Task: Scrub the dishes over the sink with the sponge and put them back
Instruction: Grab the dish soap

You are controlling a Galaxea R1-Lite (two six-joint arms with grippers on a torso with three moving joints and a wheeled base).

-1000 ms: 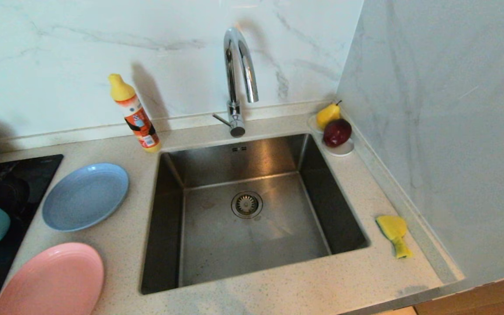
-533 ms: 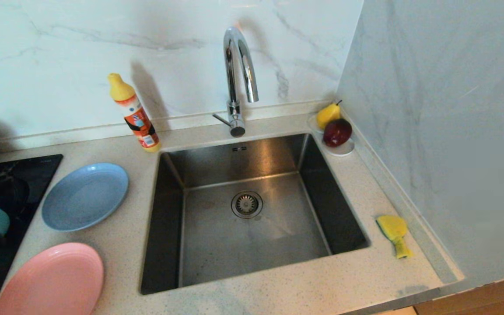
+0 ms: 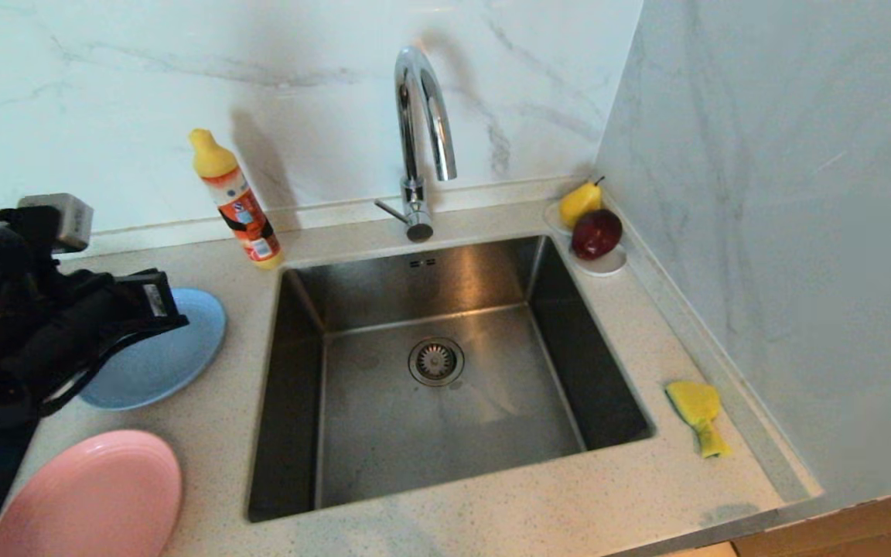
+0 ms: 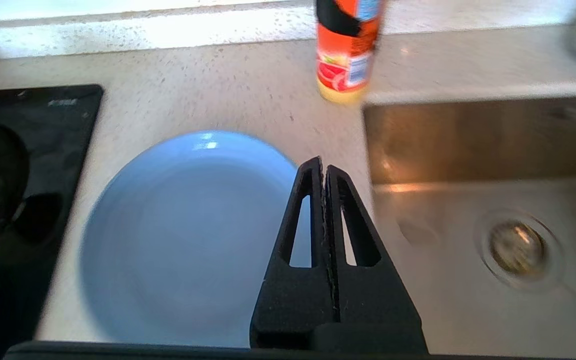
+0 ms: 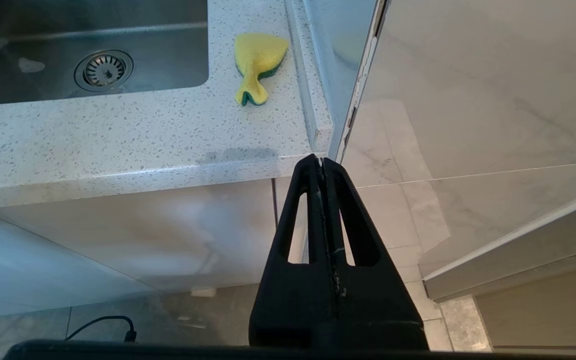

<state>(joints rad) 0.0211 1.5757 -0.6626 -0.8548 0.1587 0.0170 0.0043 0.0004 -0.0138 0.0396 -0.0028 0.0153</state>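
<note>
- The worktop [image 3: 492, 510] of pale speckled stone fills the scene, with marble wall behind and to the right.
- The sink [image 3: 353, 449], a steel basin, sits in its middle, bare inside but for the drain strainer [image 3: 435, 360]; the curved tap [image 3: 421, 139] stands at its far edge.
- The left gripper [image 3: 171, 309] hangs over the blue plate [image 3: 175, 356], fingers pressed together and holding nothing, not touching it.
- The blue plate lies flat on the worktop left of the sink; the pink plate [image 3: 97, 495] lies nearer, at the left front corner.
- The right gripper [image 5: 322, 162] is parked low in front of the counter's right corner, likewise closed and empty.
- A detergent bottle [image 3: 237, 203] stands far left of the sink.
- The sponge [image 3: 694, 410] lies on the worktop right of the sink, near the wall.
- A pear [image 3: 578, 203] and a dark red fruit [image 3: 596, 234] share a saucer [image 3: 608, 267] in the far right corner.
</note>
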